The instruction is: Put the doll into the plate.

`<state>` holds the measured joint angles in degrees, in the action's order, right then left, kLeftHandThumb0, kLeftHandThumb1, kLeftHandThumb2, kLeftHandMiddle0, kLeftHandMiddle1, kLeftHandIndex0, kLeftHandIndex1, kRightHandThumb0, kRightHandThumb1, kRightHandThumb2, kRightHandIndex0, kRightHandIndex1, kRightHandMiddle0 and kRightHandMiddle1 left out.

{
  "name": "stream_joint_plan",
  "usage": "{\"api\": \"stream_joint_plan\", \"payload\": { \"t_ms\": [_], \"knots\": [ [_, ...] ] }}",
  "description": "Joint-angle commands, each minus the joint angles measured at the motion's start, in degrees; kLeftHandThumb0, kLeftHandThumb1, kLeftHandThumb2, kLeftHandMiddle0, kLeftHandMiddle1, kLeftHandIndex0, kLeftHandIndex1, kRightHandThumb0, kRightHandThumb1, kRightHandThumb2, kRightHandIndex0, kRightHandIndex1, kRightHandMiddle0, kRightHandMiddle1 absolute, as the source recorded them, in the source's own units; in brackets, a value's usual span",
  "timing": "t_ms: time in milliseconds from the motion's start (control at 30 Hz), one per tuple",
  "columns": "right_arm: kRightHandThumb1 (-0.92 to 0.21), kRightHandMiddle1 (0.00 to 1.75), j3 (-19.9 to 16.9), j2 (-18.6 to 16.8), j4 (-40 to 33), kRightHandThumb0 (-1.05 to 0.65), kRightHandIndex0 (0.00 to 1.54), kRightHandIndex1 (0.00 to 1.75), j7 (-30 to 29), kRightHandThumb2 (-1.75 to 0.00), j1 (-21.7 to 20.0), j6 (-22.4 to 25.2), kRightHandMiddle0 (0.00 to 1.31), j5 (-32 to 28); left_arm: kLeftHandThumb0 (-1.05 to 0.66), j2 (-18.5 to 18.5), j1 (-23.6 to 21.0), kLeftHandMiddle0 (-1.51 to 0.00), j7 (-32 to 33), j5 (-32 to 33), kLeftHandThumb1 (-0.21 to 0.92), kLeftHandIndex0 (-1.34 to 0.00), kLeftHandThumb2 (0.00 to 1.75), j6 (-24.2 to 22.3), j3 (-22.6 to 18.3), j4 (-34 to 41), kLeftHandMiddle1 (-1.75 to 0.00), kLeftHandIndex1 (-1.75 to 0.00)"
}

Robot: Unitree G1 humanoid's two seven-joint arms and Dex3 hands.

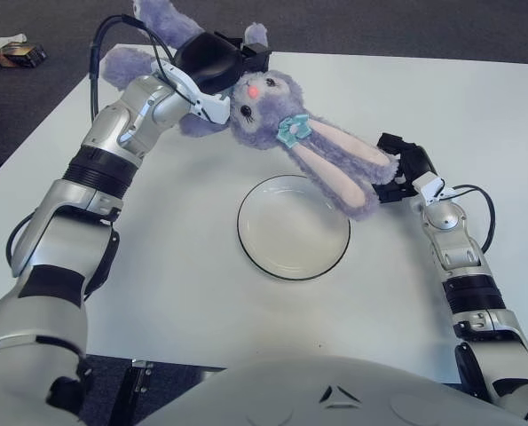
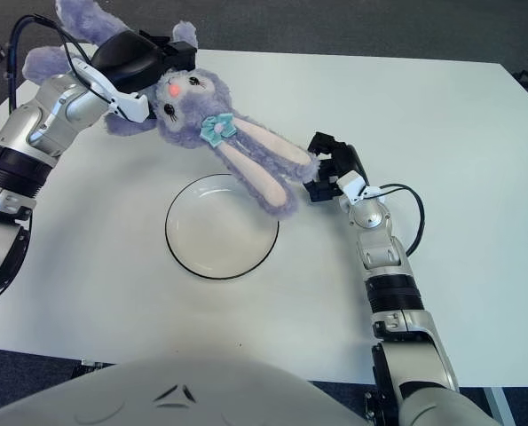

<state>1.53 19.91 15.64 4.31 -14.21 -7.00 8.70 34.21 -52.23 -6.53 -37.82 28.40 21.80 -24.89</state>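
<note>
A purple plush rabbit doll (image 1: 268, 111) with long pink-lined ears and a teal bow hangs above the white table, held by my left hand (image 1: 212, 64), which is shut on its head and body. Its ears (image 1: 343, 173) droop down to the right, their tips over the right rim of the white plate (image 1: 293, 227). The plate has a dark rim and nothing lies in it. My right hand (image 1: 404, 173) is just right of the ear tips, touching or nearly touching them; its fingers (image 2: 321, 145) are shut beside the ear end.
The white table (image 1: 201, 293) runs to the near edge (image 1: 246, 366). A small dark object (image 1: 19, 55) lies on the floor at the far left. Dark carpet surrounds the table.
</note>
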Motion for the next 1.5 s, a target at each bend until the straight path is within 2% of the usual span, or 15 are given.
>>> {"api": "stream_joint_plan", "payload": {
  "t_ms": [0,133,400,533,833,1067,1200,1267,1467],
  "knots": [
    [-0.31,1.75,1.21,0.13,3.70,-0.49,1.17,1.75,1.24,-1.33,3.26,2.98,0.63,1.48,0.00,0.45,1.11,-0.87,-2.27,2.75,-0.06,-0.69,1.75,0.77,-1.85,1.69,-1.75,-1.75],
    [-0.31,1.75,1.23,0.12,3.31,-0.49,1.17,1.75,1.22,-1.33,3.38,3.00,0.62,1.46,0.00,-0.09,2.00,-0.89,-4.77,5.93,-0.07,-0.69,1.75,1.07,-2.83,2.89,-1.72,-1.75],
    [-0.30,1.75,1.40,0.13,3.62,-0.49,1.19,1.75,0.86,-1.34,3.12,2.80,0.63,1.80,0.00,-0.46,2.79,-0.89,-6.01,8.28,-0.07,-0.70,1.75,4.57,-3.40,2.79,-1.71,-1.75],
    [-0.30,1.75,1.46,0.21,3.47,-0.49,1.19,1.75,0.89,-1.34,3.17,3.01,0.63,1.93,0.00,-0.65,4.37,-0.89,-9.12,10.62,-0.07,-0.69,1.75,3.90,-3.65,4.94,-1.72,-1.75],
    [-0.31,1.75,1.30,0.13,2.95,-0.49,1.18,1.75,1.10,-1.33,3.34,3.31,0.63,2.17,0.00,-3.66,10.37,-0.93,-17.74,16.49,-0.09,-0.70,1.75,-6.94,-4.48,15.08,-1.66,-1.75],
    [-0.29,1.75,1.65,0.27,2.60,-0.49,1.21,1.75,0.92,-1.35,3.24,3.46,0.63,3.02,0.00,-6.77,14.90,-0.94,-20.05,17.77,-0.10,-0.70,1.75,-13.14,-4.08,22.04,-1.65,-1.75],
    [-0.29,1.75,1.61,0.17,2.56,-0.49,1.22,1.75,1.44,-1.35,3.25,3.79,0.64,2.59,0.00,-8.32,18.86,-0.93,-22.70,17.01,-0.09,-0.70,1.75,-20.47,-3.06,30.64,-1.67,-1.75],
    [-0.30,1.75,1.59,0.10,2.69,-0.49,1.21,1.75,1.61,-1.34,3.21,3.82,0.63,2.37,0.00,-8.83,19.50,-0.92,-23.59,16.59,-0.08,-0.70,1.75,-23.04,-2.92,32.86,-1.68,-1.75],
    [-0.30,1.75,1.75,-0.01,2.95,-0.49,1.22,1.75,1.59,-1.34,2.98,3.77,0.63,2.48,0.00,-9.81,19.75,-0.90,-26.08,16.61,-0.08,-0.69,1.75,-26.90,-2.60,36.04,-1.70,-1.75]
  ]
}}
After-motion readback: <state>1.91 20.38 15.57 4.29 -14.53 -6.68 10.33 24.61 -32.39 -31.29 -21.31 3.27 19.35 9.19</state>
